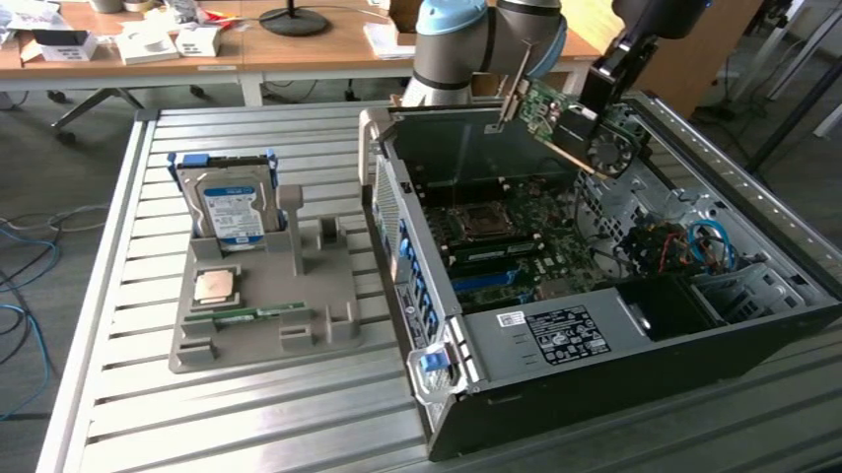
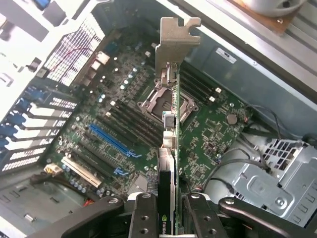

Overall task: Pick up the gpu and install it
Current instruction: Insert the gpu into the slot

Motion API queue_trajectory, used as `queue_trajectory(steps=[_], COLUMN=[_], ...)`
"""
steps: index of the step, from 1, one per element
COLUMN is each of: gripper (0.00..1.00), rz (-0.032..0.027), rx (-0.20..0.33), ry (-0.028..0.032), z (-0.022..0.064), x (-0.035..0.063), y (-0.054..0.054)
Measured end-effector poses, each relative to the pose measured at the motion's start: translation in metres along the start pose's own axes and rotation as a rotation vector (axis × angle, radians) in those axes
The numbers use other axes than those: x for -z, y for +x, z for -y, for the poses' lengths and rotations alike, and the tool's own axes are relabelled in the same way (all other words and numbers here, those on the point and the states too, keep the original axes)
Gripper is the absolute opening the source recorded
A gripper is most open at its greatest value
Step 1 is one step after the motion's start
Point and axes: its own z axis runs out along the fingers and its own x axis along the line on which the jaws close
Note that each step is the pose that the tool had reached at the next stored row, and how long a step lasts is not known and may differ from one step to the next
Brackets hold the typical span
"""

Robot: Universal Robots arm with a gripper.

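The gpu is held tilted above the open computer case, clamped edge-on between the fingers. For a clean install, the card would best be levelled, its lower edge lined up along the blue slot, and its metal bracket lined up with the slot openings in the case's rear wall.

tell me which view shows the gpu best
The exterior view: the gpu shows its broad face and fan, tilted above the open computer case. The wrist view shows it edge-on, bracket end farthest, between the fingers.
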Motion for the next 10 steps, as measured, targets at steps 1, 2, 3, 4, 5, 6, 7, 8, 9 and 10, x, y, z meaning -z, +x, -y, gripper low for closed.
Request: queue_trajectory(steps=[1,2,3,4,5,6,7,8,9,10], gripper=[0.26,0.26,0.26,0.26,0.26,0.26,0.26,0.26,0.26,0.26], rz=[-0.001,-0.0024,-0.0036,-0.0047,-0.0059,-0.007,-0.0081,-0.0093,-0.0105,-0.0117], rx=[0.012,0.024,0.036,0.047,0.059,0.07,0.081,0.093,0.105,0.117], ry=[0.0003,0.0007,0.001,0.0013,0.0017,0.002,0.0023,0.0026,0.0029,0.0033], z=[0.0,0.0,0.0,0.0,0.0001,0.0001,0.0001,0.0001,0.0001,0.0001], x=[-0.0001,-0.0002,-0.0003,-0.0004,-0.0004,-0.0005,-0.0006,-0.0007,-0.0008,-0.0009], y=[0.0,0.0,0.0,0.0,0.0,0.0,0.0,0.0,0.0,0.0])
